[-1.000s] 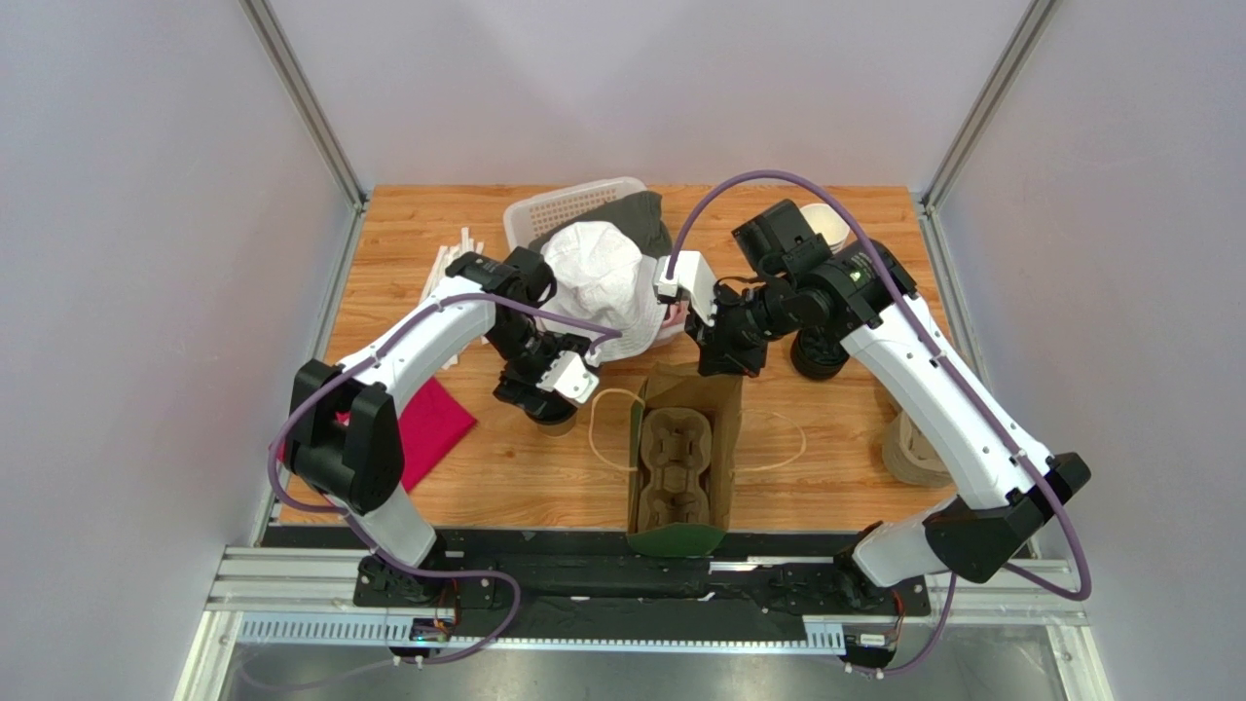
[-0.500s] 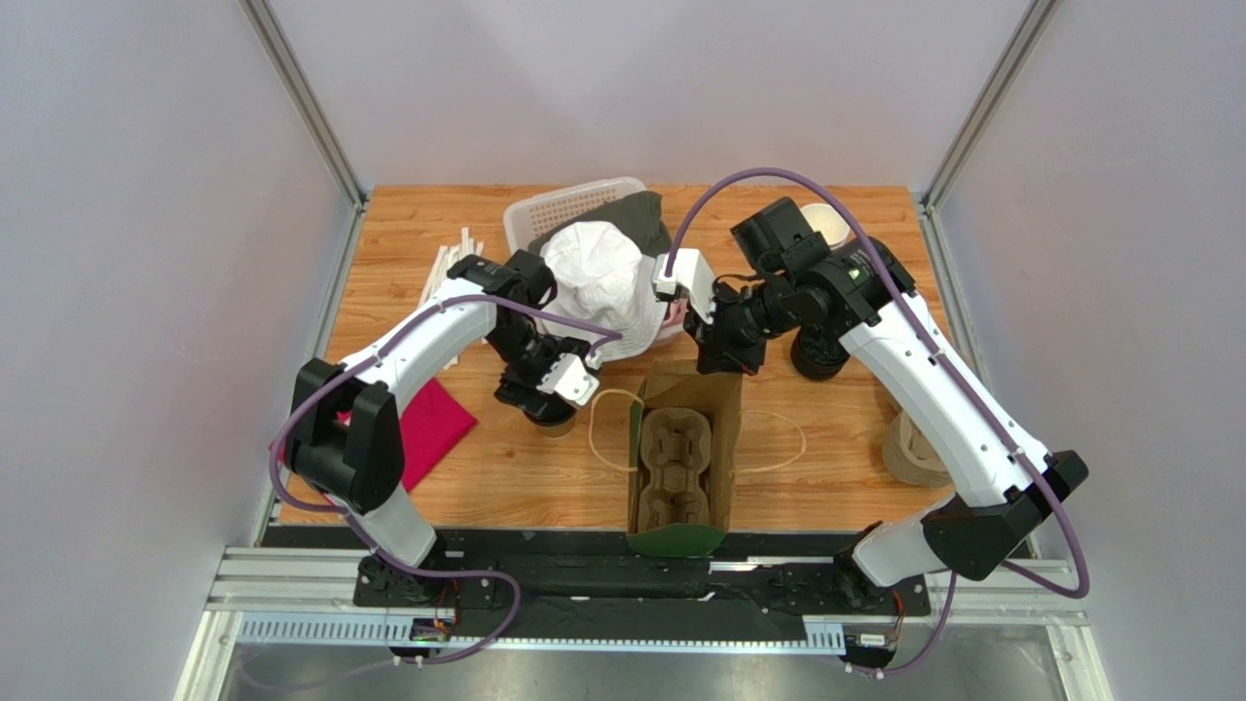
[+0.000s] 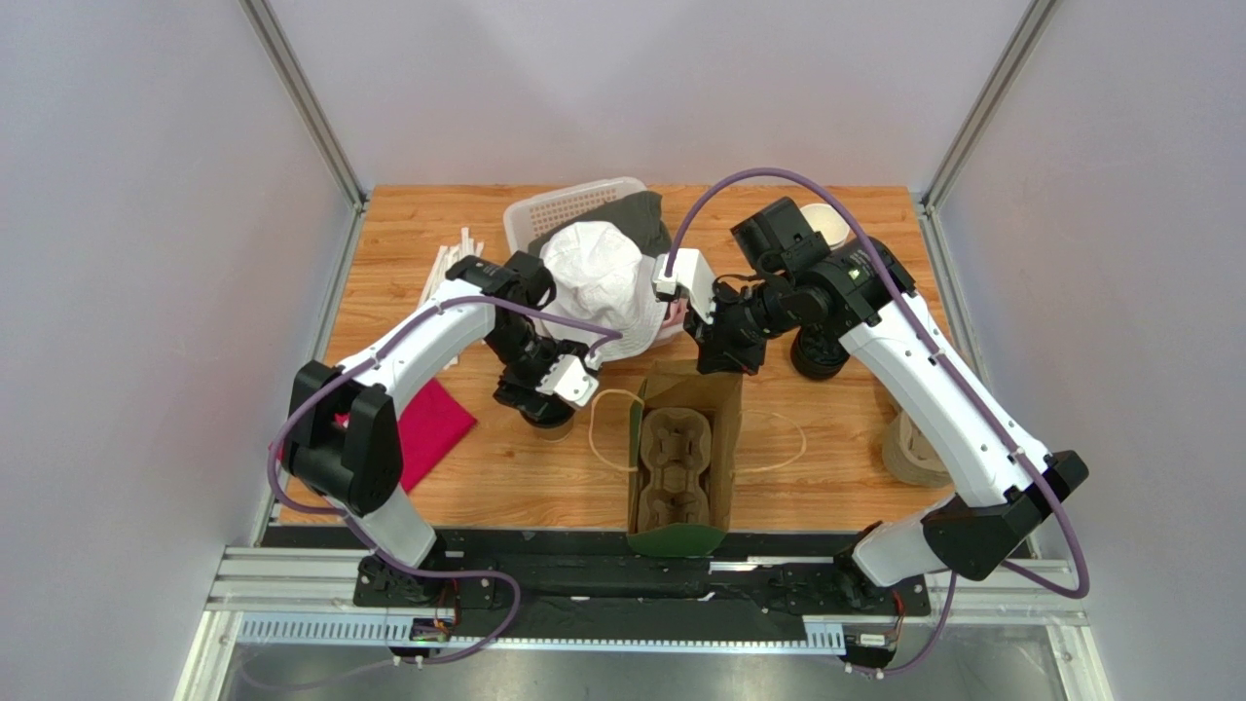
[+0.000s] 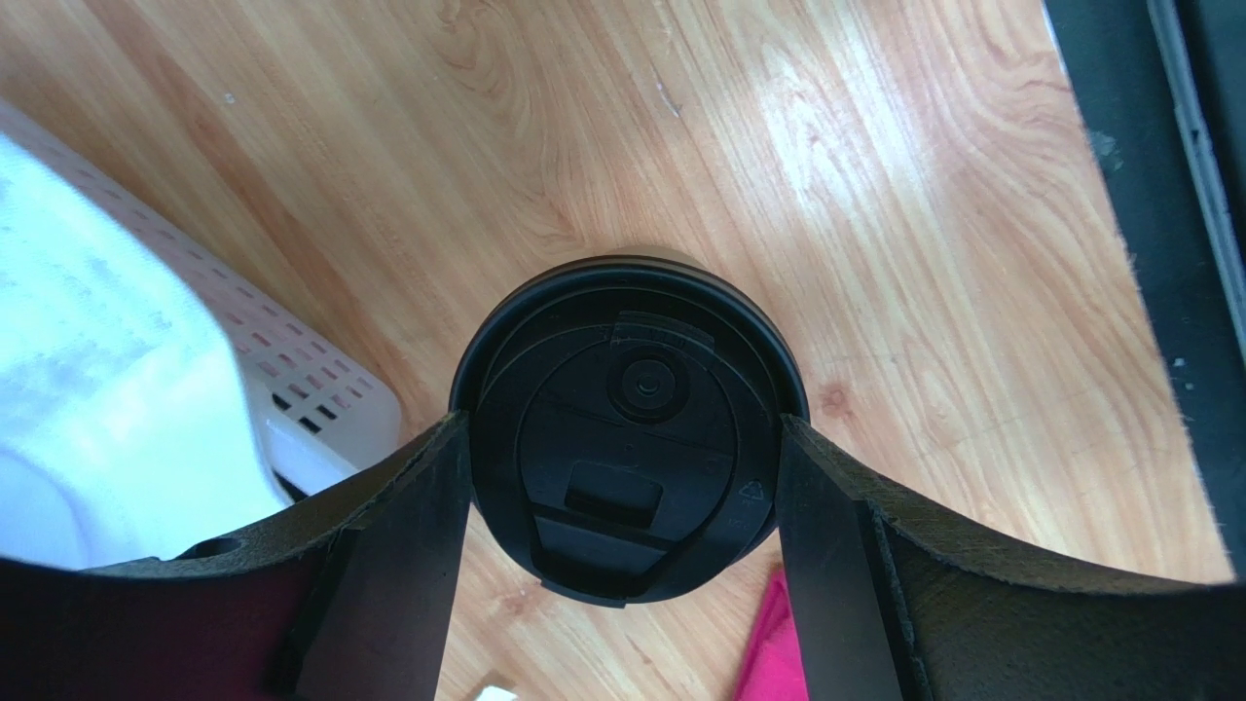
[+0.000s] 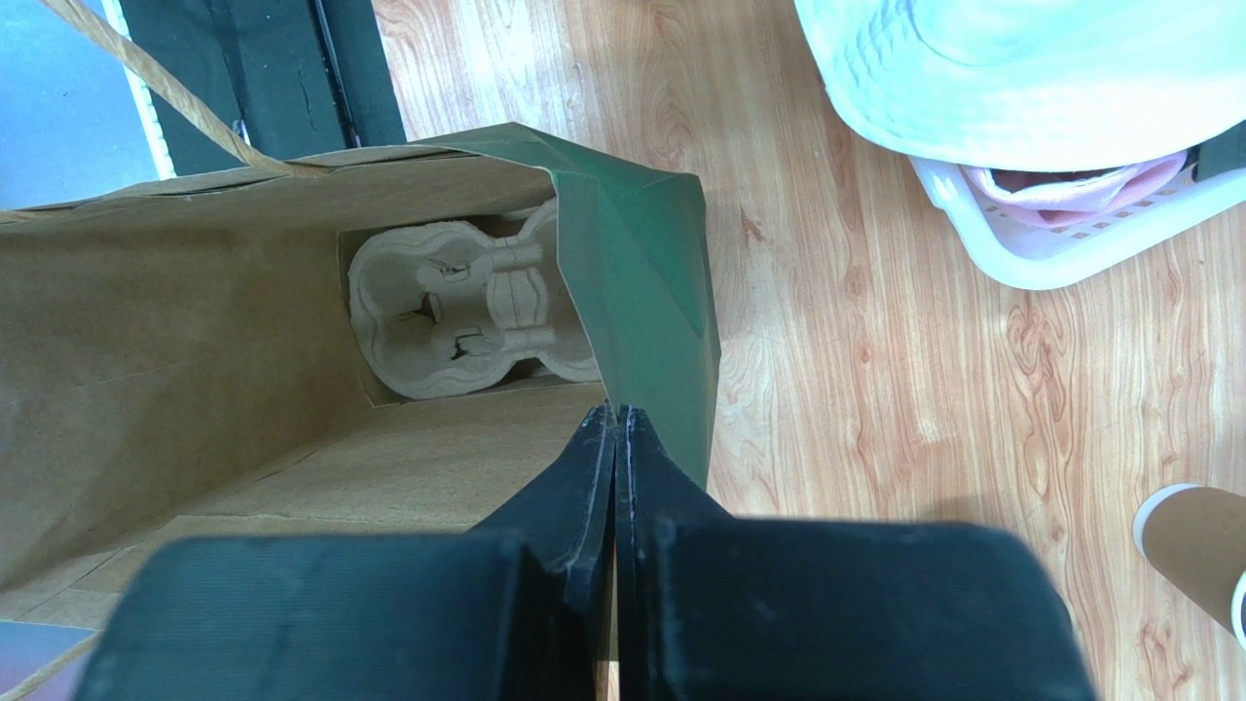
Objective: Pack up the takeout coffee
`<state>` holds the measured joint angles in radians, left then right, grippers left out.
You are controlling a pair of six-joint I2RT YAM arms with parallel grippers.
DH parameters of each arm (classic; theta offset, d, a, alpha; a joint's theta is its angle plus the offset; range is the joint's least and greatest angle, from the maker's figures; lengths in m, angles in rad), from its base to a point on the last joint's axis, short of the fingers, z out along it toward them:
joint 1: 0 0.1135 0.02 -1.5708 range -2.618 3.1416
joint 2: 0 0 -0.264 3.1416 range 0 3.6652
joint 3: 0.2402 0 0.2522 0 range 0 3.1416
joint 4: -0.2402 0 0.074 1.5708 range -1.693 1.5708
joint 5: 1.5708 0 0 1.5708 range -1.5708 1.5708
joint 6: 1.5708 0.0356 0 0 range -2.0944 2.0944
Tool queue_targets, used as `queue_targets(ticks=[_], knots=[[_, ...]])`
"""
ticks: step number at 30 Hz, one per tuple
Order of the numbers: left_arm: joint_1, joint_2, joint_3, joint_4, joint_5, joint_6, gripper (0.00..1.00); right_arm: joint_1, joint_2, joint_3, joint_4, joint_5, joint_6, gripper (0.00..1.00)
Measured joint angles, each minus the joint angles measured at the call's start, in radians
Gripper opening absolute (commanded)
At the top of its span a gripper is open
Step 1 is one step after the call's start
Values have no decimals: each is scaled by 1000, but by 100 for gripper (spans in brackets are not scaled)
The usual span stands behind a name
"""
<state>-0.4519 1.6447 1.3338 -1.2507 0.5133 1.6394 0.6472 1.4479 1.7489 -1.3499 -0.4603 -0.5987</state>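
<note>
The takeout coffee, a brown cup with a round black lid, stands on the wooden table left of the bag; in the top view only its brown edge shows under my left gripper. In the left wrist view that gripper is closed against both sides of the lid. My right gripper is shut on the far rim of the kraft paper bag; the right wrist view shows its jaws pinching the bag's green-lined edge. A pulp cup carrier lies inside the bag.
A white basket with white cloth stands behind the bag. A pink cloth lies at the left, white sticks at the back left. A black lid pile and a stack of brown cups are at the right.
My left gripper has barely moved at the cup. The right arm and the bag have not visibly moved.
</note>
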Motion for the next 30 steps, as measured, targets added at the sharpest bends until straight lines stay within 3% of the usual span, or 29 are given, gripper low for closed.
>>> queue_targets(ticks=[4, 10, 17, 21, 24, 30], knots=[[0, -61, 17, -36, 4, -37, 47, -4, 0, 0, 0, 6, 1, 0], [2, -273, 84, -72, 19, -164, 41, -10, -1, 0, 0, 17, 12, 0], [2, -455, 249, -66, 43, -498, 39, -11, -32, -2, 1, 62, 54, 0], [-6, -452, 472, -61, 36, -727, 39, -11, -52, -1, 2, 81, 85, 0], [-84, -397, 715, -62, 1, -842, 40, -11, -52, -1, 5, 87, 106, 0], [-387, -309, 959, -77, -108, -924, 40, -11, -50, -1, 13, 93, 146, 0]])
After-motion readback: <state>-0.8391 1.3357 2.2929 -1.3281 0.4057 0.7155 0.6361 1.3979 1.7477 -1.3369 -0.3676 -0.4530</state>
